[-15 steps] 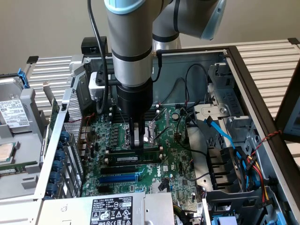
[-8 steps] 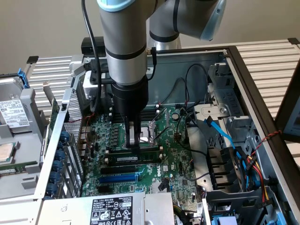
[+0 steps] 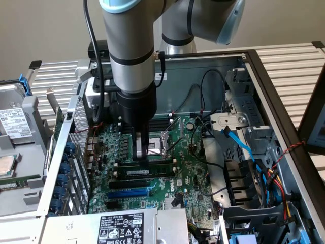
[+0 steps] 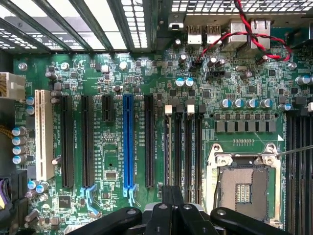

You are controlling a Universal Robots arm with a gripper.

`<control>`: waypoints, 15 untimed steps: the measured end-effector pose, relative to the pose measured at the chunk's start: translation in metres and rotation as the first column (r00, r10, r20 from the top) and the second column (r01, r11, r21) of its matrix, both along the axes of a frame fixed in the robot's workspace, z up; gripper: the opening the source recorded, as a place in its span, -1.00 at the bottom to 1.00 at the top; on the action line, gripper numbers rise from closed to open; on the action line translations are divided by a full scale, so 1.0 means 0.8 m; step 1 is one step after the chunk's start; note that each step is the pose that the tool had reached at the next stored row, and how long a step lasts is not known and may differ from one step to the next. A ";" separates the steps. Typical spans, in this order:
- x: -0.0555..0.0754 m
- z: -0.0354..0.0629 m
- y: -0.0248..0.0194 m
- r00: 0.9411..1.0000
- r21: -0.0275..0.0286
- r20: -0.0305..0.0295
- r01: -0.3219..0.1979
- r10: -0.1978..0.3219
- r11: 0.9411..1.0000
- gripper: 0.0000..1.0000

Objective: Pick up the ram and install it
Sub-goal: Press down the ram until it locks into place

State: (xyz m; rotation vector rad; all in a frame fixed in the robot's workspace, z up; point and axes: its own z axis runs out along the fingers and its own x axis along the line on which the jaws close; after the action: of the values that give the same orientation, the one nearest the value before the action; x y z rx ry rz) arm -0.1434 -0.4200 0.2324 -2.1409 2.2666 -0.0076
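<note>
The ram is a long thin board with a white label. It stands on edge in the memory slot nearest the expansion slots of the green motherboard. My gripper comes straight down onto its top edge, near the middle of its length, with the black fingers closed together on it. In the wrist view the ram shows edge-on as a thin dark line running away from the gripper, in the first of several parallel black memory slots.
The CPU socket lies just beside the memory slots. Black and blue expansion slots lie on the other side. Cables and drive bays fill the case at the exterior view's right. A power supply label sits at the front.
</note>
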 end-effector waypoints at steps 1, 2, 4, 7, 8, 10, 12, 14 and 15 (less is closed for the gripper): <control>-0.001 0.000 0.0000 1.000 0.000 0.000 0.000 0.000 1.000 -0.78; -0.003 -0.001 0.0000 1.000 0.000 0.000 0.000 0.000 1.000 -0.78; -0.004 -0.001 0.0000 1.000 0.000 0.000 0.000 0.000 1.000 -0.78; -0.004 -0.002 0.0000 1.000 0.000 0.000 0.000 0.000 1.000 -0.78; -0.004 -0.003 0.0000 1.000 0.000 0.000 0.000 0.000 1.000 -0.78; -0.004 -0.004 0.0000 1.000 0.000 0.001 0.000 0.000 1.000 -0.78; -0.004 -0.005 -0.0001 1.000 -0.001 0.001 0.000 0.000 1.000 -0.78; -0.004 -0.007 -0.0001 1.000 0.000 0.001 0.000 0.000 1.000 -0.78; -0.004 -0.007 -0.0001 1.000 0.000 0.001 0.000 0.000 1.000 -0.78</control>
State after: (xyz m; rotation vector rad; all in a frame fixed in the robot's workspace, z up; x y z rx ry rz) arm -0.1465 -0.4200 0.2265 -2.1403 2.2660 -0.0093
